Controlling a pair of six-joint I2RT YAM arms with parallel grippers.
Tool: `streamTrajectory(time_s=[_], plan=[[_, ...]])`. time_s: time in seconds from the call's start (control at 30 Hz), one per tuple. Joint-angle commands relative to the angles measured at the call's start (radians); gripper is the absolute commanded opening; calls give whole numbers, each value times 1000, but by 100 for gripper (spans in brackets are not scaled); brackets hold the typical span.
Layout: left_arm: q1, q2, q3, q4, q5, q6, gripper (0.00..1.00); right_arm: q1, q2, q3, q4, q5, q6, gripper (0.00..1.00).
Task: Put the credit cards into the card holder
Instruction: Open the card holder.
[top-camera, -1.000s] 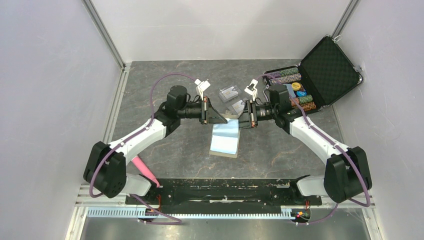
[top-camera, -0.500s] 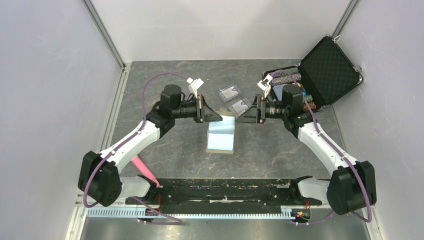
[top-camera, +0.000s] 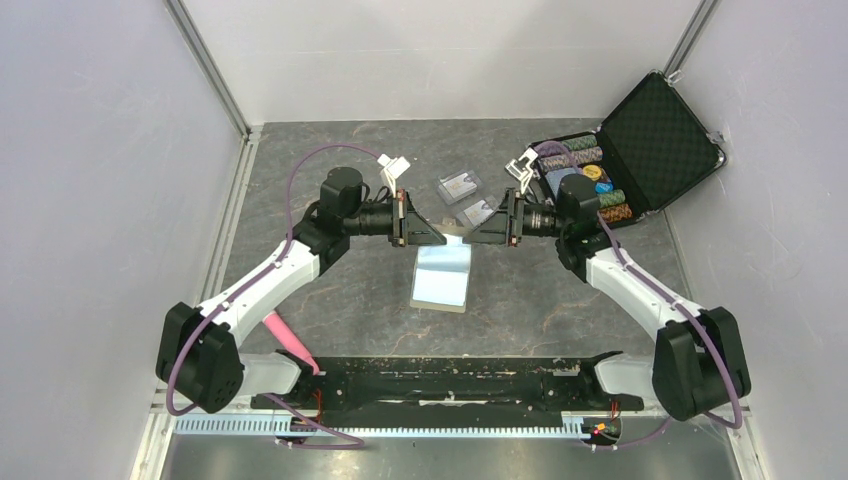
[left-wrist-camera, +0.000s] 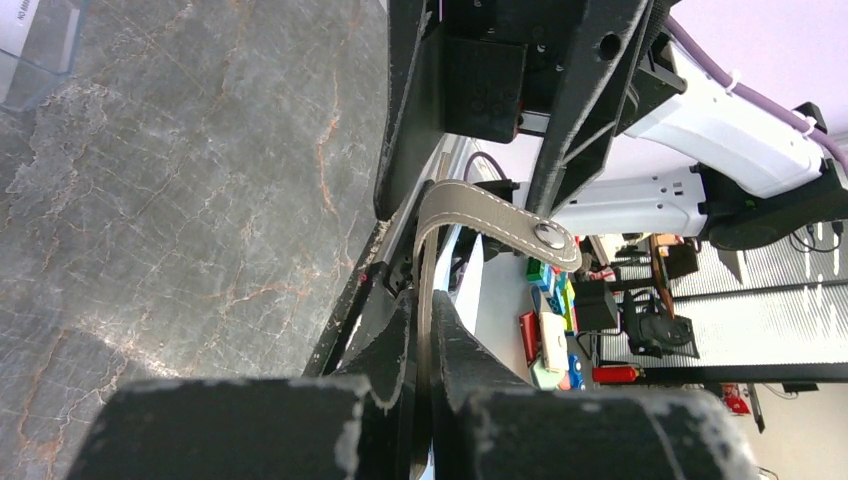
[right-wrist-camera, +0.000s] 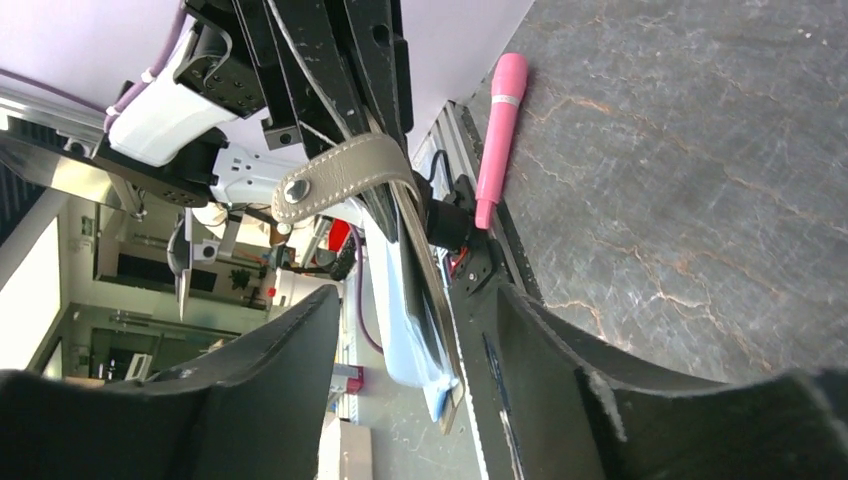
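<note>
Grey table (top-camera: 350, 150); card holder (top-camera: 443, 280) in tight L pincer (left-wrist-camera: 424, 335); R pincer (top-camera: 472, 236) agape

My fingers (left-wrist-camera: 375, 385) are matte black, scuffed grey along the edges. Card holder (top-camera: 442, 275): pale blue inside, olive-tan outside with white stitching and a silver snap. Table (top-camera: 560, 300) is dark grey marble with rust-orange veins; stick (right-wrist-camera: 500, 130) pink; case (top-camera: 655, 135) black, diamond-quilted lining.

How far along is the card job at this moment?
Done: card holder opened, no card showing inside. In hand: left fingers pinch its edge; right fingers stand open beside it. Left: both credit cards, lying at the clear cases behind, need inserting.
</note>
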Motion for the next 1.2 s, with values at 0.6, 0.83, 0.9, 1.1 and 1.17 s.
streamTrajectory(time_s=[0.6,0.83,0.9,1.1,1.17], plan=[[2,-34,38,6,22,-8,66,71,71,54,117,-24,49,0],[18,-86,23,-24,-18,8,84,69,54,77,121,-42,20,0],[20,-77,12,-22,-14,3,80,69,52,76,133,-53,25,0],[24,-49,-5,42,-20,-42,60,69,39,66,140,-82,29,0],[24,-25,2,69,-2,-61,46,69,33,61,143,-82,29,0]])
